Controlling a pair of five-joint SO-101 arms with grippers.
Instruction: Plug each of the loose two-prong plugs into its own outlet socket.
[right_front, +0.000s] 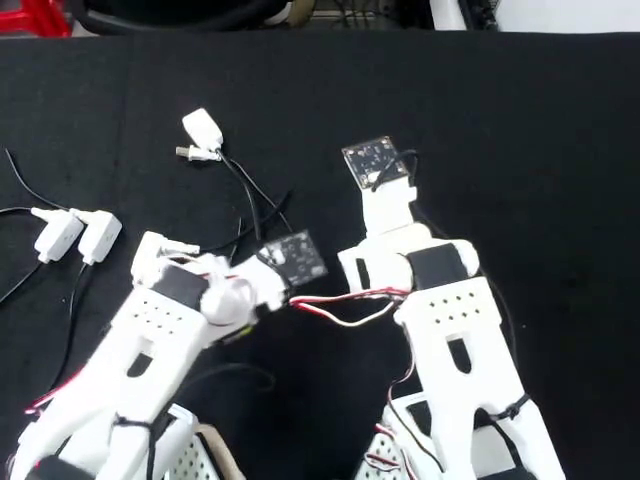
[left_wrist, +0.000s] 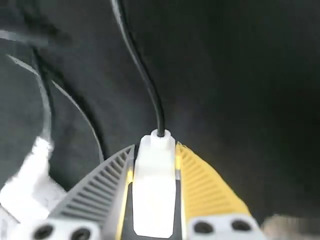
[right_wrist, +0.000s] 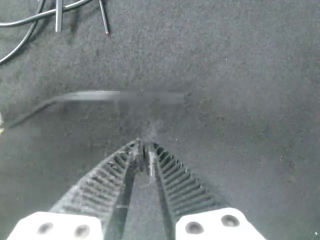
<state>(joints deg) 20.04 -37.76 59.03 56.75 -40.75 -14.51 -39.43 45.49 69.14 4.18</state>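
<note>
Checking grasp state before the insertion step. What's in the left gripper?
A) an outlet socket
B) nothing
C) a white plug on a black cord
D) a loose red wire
C: in the left wrist view the left gripper is closed on a white plug, with its black cord running away from the plug's end.

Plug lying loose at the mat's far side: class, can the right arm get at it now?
Probably yes: the right pincer is shut on nothing, and open mat lies between it and the plug.
</note>
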